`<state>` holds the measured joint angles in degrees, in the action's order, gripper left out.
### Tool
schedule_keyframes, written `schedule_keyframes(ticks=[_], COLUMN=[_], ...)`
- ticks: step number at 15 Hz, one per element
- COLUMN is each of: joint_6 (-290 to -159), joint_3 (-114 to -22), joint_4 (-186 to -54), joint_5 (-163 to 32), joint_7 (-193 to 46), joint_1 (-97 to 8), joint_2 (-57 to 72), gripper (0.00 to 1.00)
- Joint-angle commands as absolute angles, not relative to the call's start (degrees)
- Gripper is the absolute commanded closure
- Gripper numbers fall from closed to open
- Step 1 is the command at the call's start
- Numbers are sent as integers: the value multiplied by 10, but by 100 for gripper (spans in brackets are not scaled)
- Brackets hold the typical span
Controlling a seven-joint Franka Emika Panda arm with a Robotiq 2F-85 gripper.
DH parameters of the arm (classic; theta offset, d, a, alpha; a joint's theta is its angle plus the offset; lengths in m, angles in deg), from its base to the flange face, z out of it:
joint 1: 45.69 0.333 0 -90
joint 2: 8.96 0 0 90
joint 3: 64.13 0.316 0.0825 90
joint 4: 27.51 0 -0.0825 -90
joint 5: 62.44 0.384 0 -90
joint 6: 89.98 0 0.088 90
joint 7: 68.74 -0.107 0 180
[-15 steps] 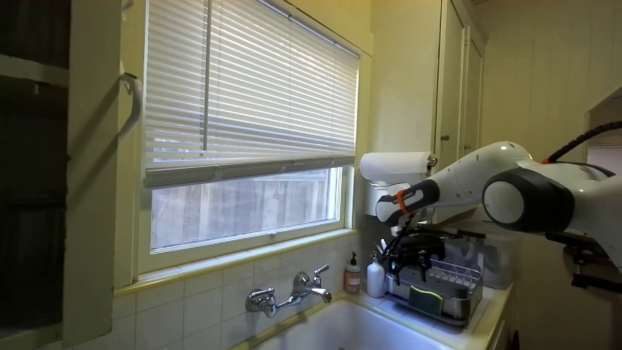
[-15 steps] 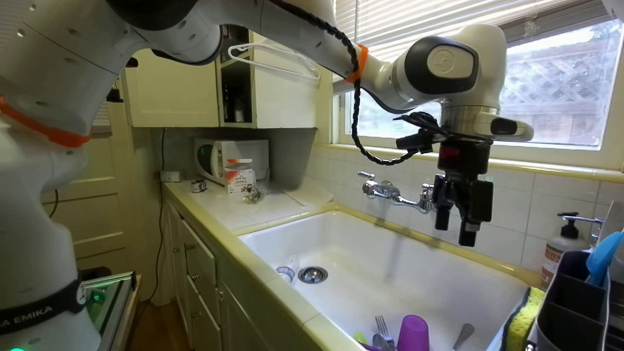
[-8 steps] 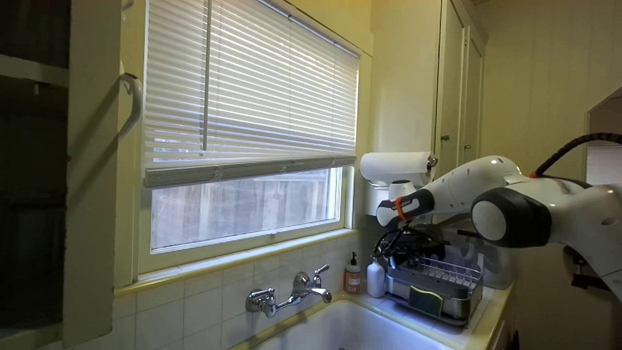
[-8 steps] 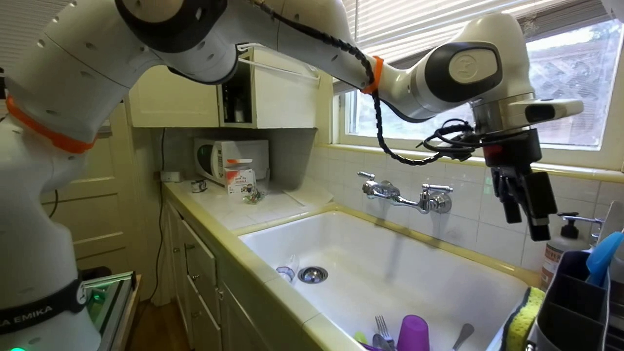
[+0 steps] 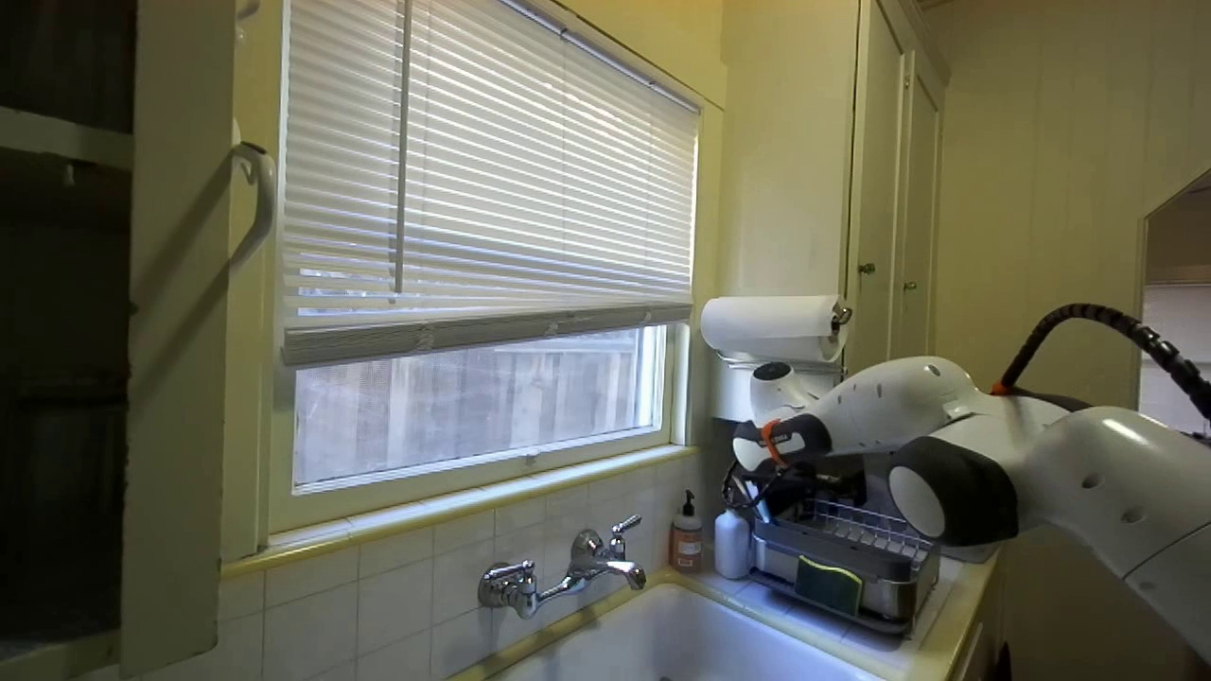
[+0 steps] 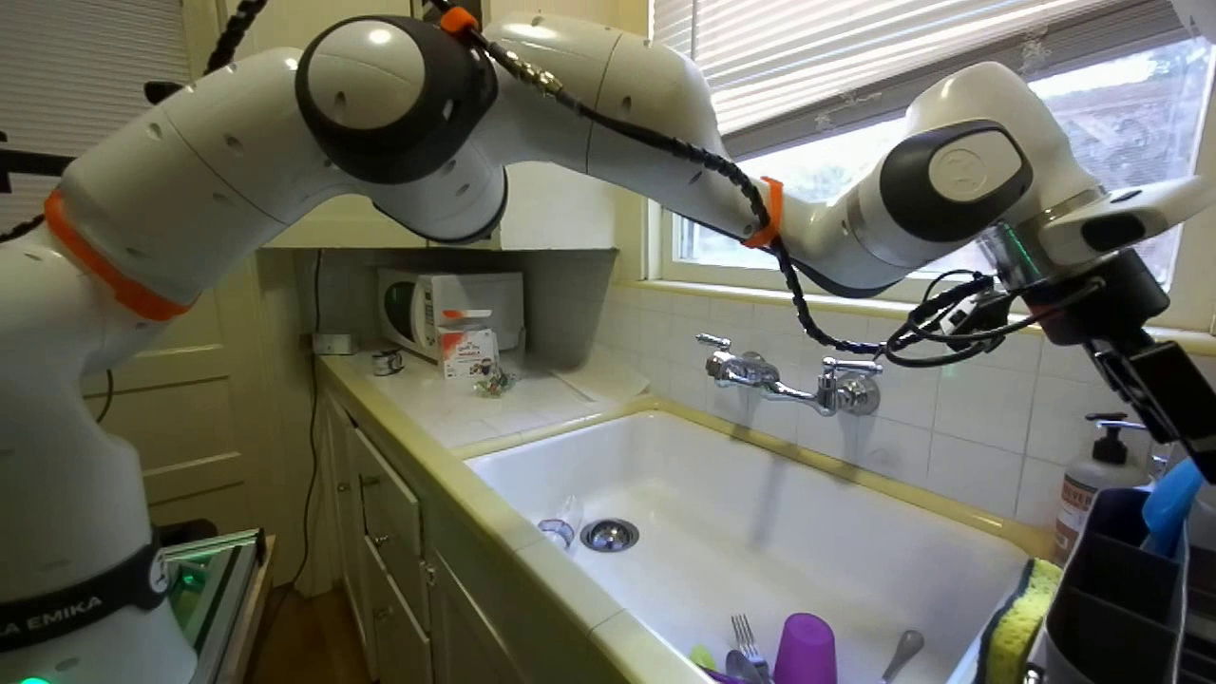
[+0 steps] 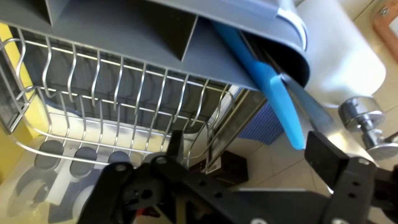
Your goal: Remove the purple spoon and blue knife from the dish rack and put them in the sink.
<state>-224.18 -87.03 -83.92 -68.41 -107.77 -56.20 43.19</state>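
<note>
1 blue knife (image 7: 276, 93), gripper (image 7: 248, 147) v. nr

The arm (image 6: 228, 176) reaches from its base (image 6: 71, 522), well apart from the dish rack (image 5: 833, 550), out to a spot above that rack. Its elbow (image 6: 394, 90) is bent and stands higher than the rack; in both exterior views the forearm (image 6: 646, 114) slopes down toward it. The wrist (image 6: 955, 180) is angled over the rack, so that the gripper (image 7: 245, 140) points obliquely down at it. In an exterior view its outline is lost in darkness above the rack. The jaws stand wide apart. In the wrist view one overlaps the rack's wire corner and the other shows beside the rack's end; whether either touches the rack cannot be told.
</note>
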Motion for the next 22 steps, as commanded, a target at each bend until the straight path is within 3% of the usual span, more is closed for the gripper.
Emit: schedule_keyframes(ticks=[1,15,16,18,22], joint_6=[-2241,-2221,-2221,-2219,-2216], joint_3=[-934,-947,-945,-942,-943], joint_4=[-765,-756,-762,-768,-772], joint_5=[-734,-740,-739,-739,-739], joint_7=[-1161,-1173,-1173,-1173,-1182], joint_1=[-537,-514,-512,-509,-505], joint_2=[494,519,517,516,516], gripper=[0,1,25,30,64])
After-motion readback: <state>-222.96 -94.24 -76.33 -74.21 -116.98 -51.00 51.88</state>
